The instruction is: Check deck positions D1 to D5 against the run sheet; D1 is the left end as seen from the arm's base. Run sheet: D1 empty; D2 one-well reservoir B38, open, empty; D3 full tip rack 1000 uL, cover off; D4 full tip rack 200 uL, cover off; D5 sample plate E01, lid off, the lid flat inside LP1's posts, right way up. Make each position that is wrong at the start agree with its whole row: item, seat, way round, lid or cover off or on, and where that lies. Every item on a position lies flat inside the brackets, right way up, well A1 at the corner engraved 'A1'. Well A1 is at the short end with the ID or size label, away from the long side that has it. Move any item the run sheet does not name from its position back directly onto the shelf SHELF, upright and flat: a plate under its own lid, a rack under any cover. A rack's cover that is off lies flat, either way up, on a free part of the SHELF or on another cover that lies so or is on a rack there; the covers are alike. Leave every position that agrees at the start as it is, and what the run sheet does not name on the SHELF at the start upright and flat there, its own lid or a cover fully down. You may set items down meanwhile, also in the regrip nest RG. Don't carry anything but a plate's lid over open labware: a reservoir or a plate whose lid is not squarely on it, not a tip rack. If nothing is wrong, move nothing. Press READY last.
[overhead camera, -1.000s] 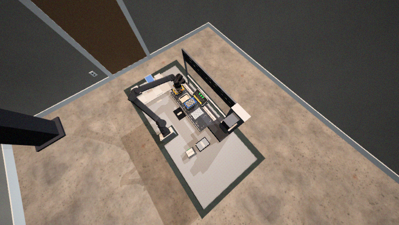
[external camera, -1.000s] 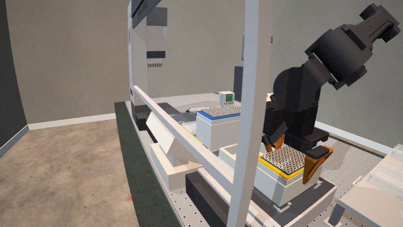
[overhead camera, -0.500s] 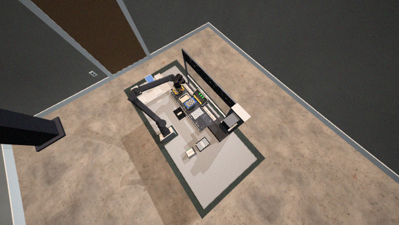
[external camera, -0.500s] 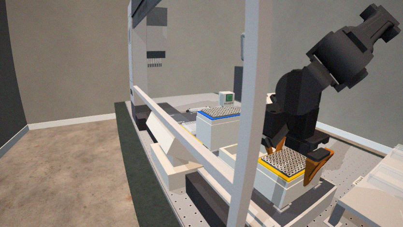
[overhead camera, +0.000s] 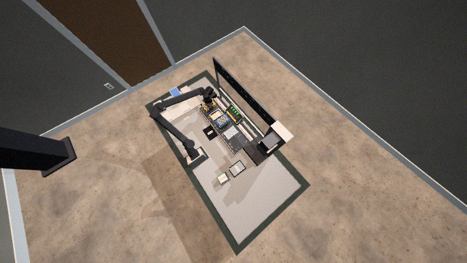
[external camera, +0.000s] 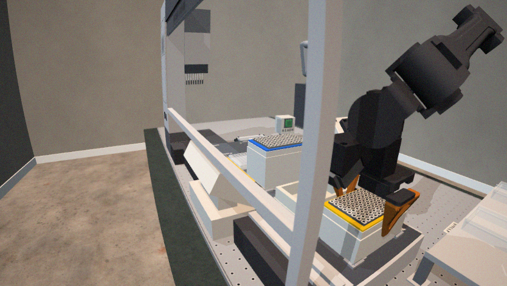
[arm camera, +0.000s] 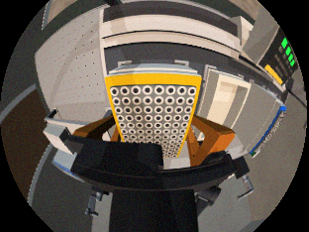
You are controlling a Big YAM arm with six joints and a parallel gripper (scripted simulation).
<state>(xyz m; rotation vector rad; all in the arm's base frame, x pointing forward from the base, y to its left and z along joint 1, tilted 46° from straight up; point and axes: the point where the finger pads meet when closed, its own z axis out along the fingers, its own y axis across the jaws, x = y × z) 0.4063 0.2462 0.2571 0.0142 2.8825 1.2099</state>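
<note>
My gripper (overhead camera: 208, 105) (external camera: 367, 210) (arm camera: 153, 114) is shut on a tip rack with a yellow rim (external camera: 358, 227) (arm camera: 155, 80), uncovered and full of tips. The rack is upright and low at D1, by the corner brackets; I cannot tell whether it rests fully on the deck. An open one-well reservoir (overhead camera: 215, 114) (external camera: 287, 191) (arm camera: 225, 96) sits at D2. An uncovered blue-rimmed tip rack (overhead camera: 222, 120) (external camera: 276, 142) stands at D3. A pale plate (overhead camera: 230, 132) lies at D4. D5 shows no item. Labels are unreadable.
The SHELF (external camera: 468, 248) beside D1 bears clear covers (external camera: 487, 209) and a blue item (overhead camera: 174, 92). A screen (overhead camera: 234, 113) and a long frame stand behind the deck. The READY button (overhead camera: 222, 178) (external camera: 288, 123) and a dark-edged pale item (overhead camera: 237, 168) lie beyond D5.
</note>
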